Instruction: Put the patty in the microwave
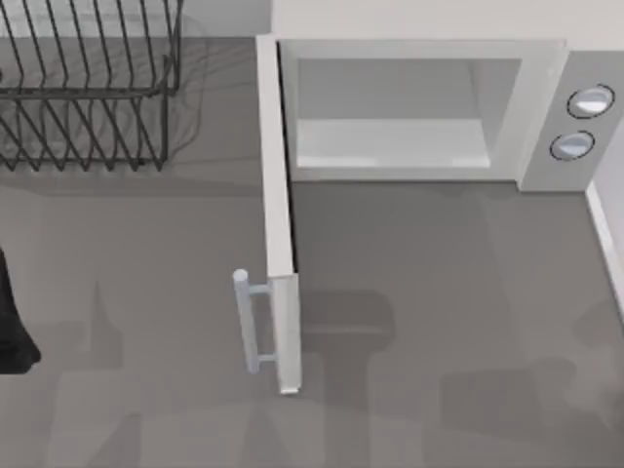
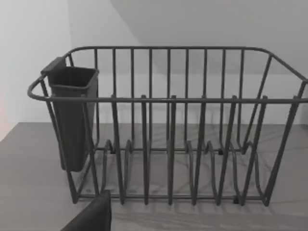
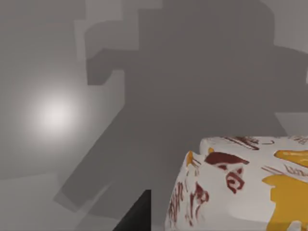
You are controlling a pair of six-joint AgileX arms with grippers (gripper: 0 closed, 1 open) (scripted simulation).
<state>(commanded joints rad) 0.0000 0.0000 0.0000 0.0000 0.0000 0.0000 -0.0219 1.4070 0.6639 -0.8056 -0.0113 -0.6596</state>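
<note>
Patty point(image 3: 240, 185): it is being shown close beneath the right wrist camera as a whitish lump marked with red-brown scribbles and orange-yellow patches, set against the grey table point(image 3: 57, 115). Whether it is being lifted or is lying on the table cannot be told. A dark edge of the right gripper point(image 3: 137, 216) is being seen just beside the patty; whether this claw is clenched, released or grasping the patty cannot be told. Broad blocky shadows are being cast across the table behind the patty.

Microwave point(image 1: 546, 58): it is being shown at the far side of the table, towards the top view's right. Its door point(image 1: 281, 244) is being held wide open, swung out on the left-hand hinge so that it is standing edge-on towards the near side. The bar handle point(image 1: 246, 322) is being carried on the door's outer face, near its free end. The pale cavity point(image 1: 390, 117) is being exposed to the front, and two round dials point(image 1: 581, 122) are being displayed, one above the other, on the panel at its right.

Dish rack point(image 2: 168, 125): this dark wire rack is being shown at the table's far left, well apart from the microwave, with a dark cutlery cup point(image 2: 72, 115) being carried on one end.

Left gripper point(image 2: 91, 216): it is being kept before the rack at the table's left edge; its state cannot be told.
</note>
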